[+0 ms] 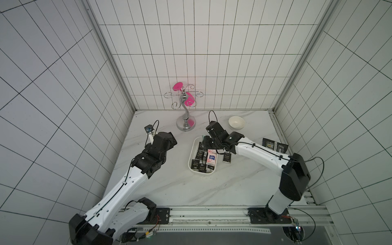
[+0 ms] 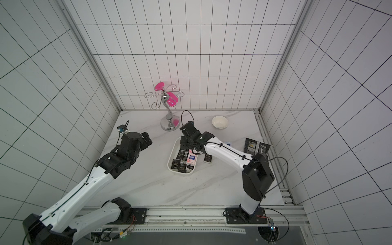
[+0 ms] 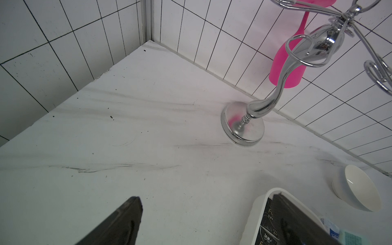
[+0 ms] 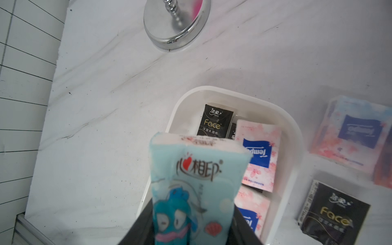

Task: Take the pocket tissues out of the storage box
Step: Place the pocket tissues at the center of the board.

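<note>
The white storage box [image 1: 191,154] [image 2: 172,153] sits mid-table with several black and pink pocket tissues [image 1: 211,158] in it. My right gripper [image 4: 192,224] is opening around a teal cartoon-printed pack [image 4: 191,182], held just above the box's far end [image 4: 233,93]. In both top views this gripper [image 1: 206,141] [image 2: 184,144] hangs over that end. A black Face pack [image 4: 335,214] [image 1: 226,158] and a pink pack [image 4: 350,133] lie on the table beside the box. My left gripper [image 3: 209,222] stands open and empty, left of the box [image 3: 257,203].
A chrome cup stand [image 1: 186,124] with pink cups stands at the back, close to the box's far end. A small white bowl [image 1: 236,122] sits back right. Two black foil pouches [image 1: 274,145] lie by the right wall. Tiled walls close three sides.
</note>
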### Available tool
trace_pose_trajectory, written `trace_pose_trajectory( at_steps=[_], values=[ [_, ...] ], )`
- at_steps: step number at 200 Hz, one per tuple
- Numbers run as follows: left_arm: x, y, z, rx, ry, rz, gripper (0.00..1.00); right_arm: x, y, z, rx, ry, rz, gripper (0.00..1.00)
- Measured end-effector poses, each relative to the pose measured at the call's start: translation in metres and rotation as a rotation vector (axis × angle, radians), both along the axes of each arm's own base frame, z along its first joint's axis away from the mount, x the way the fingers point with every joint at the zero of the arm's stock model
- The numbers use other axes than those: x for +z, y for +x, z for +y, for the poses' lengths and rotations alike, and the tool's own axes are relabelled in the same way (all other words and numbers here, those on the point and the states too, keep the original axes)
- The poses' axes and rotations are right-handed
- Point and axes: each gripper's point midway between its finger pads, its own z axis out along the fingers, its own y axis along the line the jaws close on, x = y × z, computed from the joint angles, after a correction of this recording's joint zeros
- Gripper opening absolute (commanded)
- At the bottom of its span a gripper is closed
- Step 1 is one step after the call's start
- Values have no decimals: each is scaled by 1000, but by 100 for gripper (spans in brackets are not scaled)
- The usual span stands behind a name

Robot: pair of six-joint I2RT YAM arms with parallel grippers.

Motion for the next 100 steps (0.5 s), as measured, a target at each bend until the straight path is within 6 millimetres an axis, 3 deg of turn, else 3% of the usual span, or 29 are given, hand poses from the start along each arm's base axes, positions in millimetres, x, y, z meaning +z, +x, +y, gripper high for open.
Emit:
trace_pose_trajectory(
  at_steps=[26,56,78,100],
  values=[
    [3,1,0,-1,-2,-6,98,-16,-4,-63,-89,-40,17,45],
    [5,1,-1,-1,-6,-11,98,-60,-22,-137,-211,-140,88,46],
    [6,2,-2,-2,-9,-15,98,-92,-39,-167,-248,-198,154,46],
    [6,4,-3,-4,-9,-13,98,-115,-47,-180,-259,-250,206,46]
  ],
)
